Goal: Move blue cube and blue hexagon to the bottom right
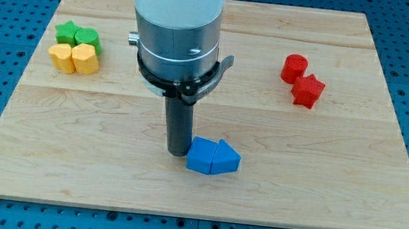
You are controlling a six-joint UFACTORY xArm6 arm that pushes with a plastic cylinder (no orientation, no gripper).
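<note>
one of two blue blocks [213, 158] touches my tip [177, 153] — no claw visible — on wooden board [319, 187].

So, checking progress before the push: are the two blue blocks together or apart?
Together: the blue cube and blue hexagon touch side by side, my tip at the cube's left.

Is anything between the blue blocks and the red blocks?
No. In the camera view, only bare board lies between the blue blocks and the red blocks. My tip touches the blue ones' left side.
</note>
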